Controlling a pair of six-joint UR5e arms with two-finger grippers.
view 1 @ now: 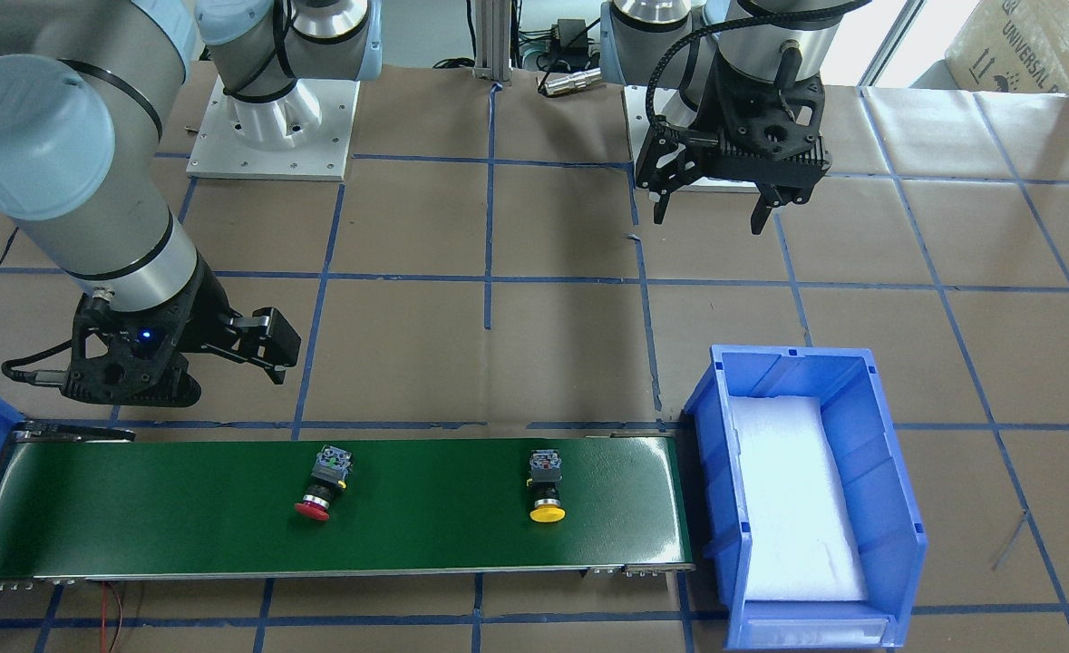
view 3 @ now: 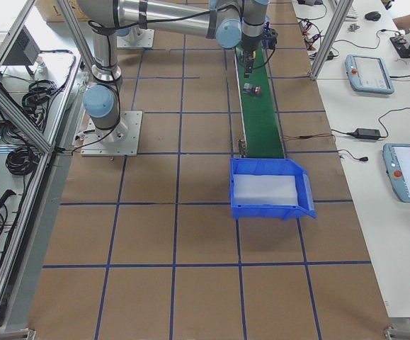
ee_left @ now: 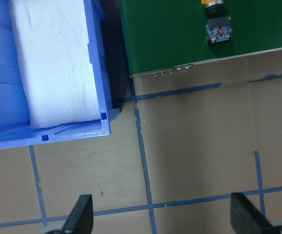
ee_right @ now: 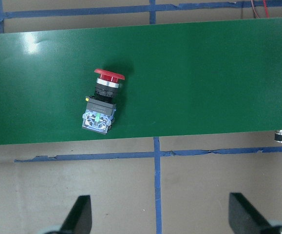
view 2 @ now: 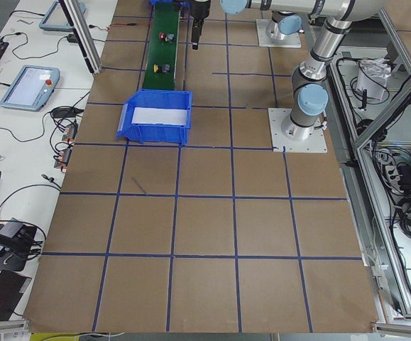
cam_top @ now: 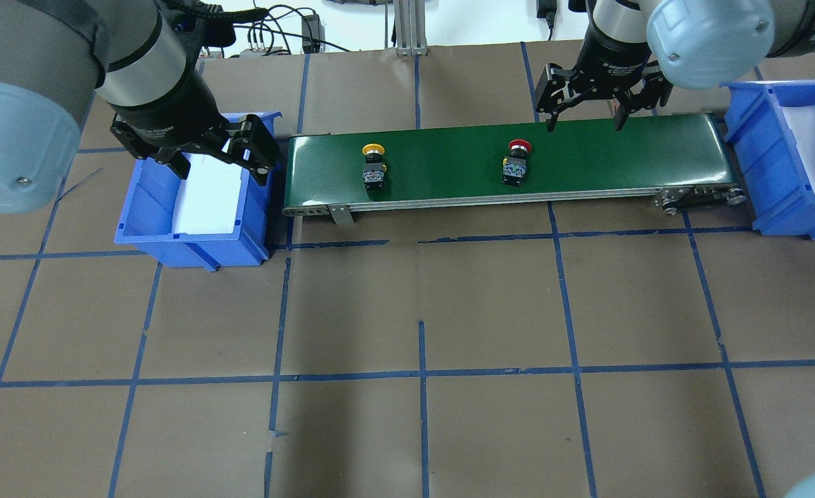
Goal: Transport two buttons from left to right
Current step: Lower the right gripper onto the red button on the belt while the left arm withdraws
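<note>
The red button [view 1: 316, 491] and the yellow button [view 1: 546, 494] lie on their sides on the green conveyor belt [view 1: 443, 517], apart from each other. In the overhead view the yellow button [cam_top: 372, 164] is near the belt's left end and the red button [cam_top: 516, 163] near its middle. My left gripper [cam_top: 220, 166] is open and empty above the table beside the left blue bin [cam_top: 193, 238]; its wrist view shows the yellow button [ee_left: 217, 25] at the top edge. My right gripper [cam_top: 583, 121] is open and empty above the table beside the belt, right of the red button [ee_right: 104, 101].
The left blue bin [view 1: 897, 490] holds only white foam. A second blue bin [cam_top: 780, 173] with foam stands at the belt's right end. The brown table has blue tape lines. Arm bases [view 1: 271, 127] stand at the robot's side of the table.
</note>
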